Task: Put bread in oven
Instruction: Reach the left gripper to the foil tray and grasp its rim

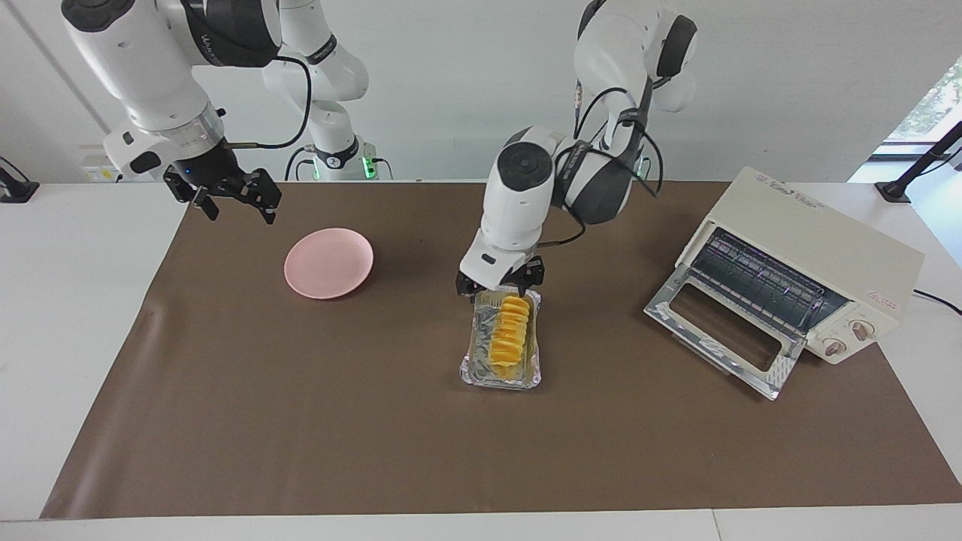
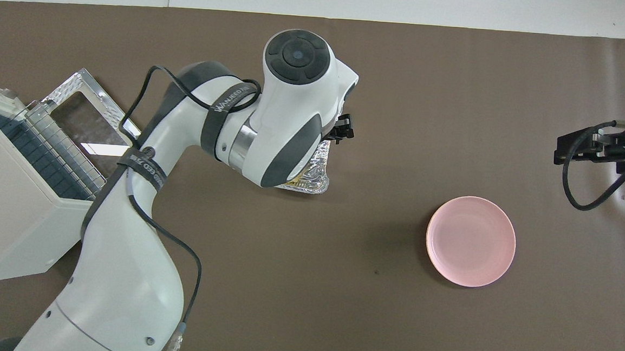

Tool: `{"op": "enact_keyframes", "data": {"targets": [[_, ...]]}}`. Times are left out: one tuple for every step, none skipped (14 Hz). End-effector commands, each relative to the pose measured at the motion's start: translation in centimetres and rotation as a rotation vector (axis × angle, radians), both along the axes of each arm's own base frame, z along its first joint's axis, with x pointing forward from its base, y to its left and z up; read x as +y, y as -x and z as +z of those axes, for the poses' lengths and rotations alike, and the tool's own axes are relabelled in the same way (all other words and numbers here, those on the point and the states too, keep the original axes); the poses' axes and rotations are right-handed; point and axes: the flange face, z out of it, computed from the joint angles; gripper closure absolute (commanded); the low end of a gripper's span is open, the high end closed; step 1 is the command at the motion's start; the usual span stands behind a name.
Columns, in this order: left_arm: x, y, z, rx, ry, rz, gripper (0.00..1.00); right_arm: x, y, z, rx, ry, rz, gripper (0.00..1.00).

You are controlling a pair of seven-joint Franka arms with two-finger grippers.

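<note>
The yellow-orange ridged bread (image 1: 507,334) lies lengthwise in a crinkled silver foil tray (image 1: 481,368) at the middle of the brown mat. My left gripper (image 1: 500,288) hangs high over the tray's end nearer the robots, open, its fingers well above the bread. In the overhead view my left arm hides the bread; only a tray corner (image 2: 315,180) and one of the fingers (image 2: 343,128) show. The cream-white oven (image 1: 815,259) stands toward the left arm's end, its glass door (image 1: 718,330) dropped open, wire rack visible. My right gripper (image 1: 234,197) waits open in the air.
A round pink plate (image 1: 328,263) lies on the mat between the tray and the right arm's end, also in the overhead view (image 2: 471,240). The oven shows in the overhead view (image 2: 12,200) with its door (image 2: 80,115) open toward the tray.
</note>
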Motion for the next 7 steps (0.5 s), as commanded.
{"op": "enact_keyframes", "data": {"targets": [[-1.2,-0.8,-2.1,-0.054,0.008,0.049,0.00,-0.1,0.3,0.7,-0.013,0.011,0.024,0.00],[-1.2,-0.8,-2.3,-0.054,0.008,0.049,0.00,-0.1,0.2,0.7,-0.013,0.011,0.022,0.00],[-1.2,-0.8,-2.9,-0.055,-0.004,0.045,0.00,-0.1,0.3,0.6,-0.010,0.010,0.024,0.00],[-2.3,0.0,-4.4,-0.041,-0.018,0.028,0.00,-0.1,0.4,0.7,-0.007,0.008,0.025,0.00],[-3.0,0.6,-5.7,-0.030,-0.030,0.018,0.00,-0.2,0.5,0.7,-0.003,0.006,0.026,0.00],[-3.1,0.6,-6.0,-0.026,-0.034,0.017,0.00,-0.2,0.4,0.7,-0.003,0.005,0.049,0.00],[-3.1,0.6,-6.1,-0.023,-0.033,0.020,0.00,-0.2,0.4,0.7,-0.006,0.005,0.071,0.00]]}}
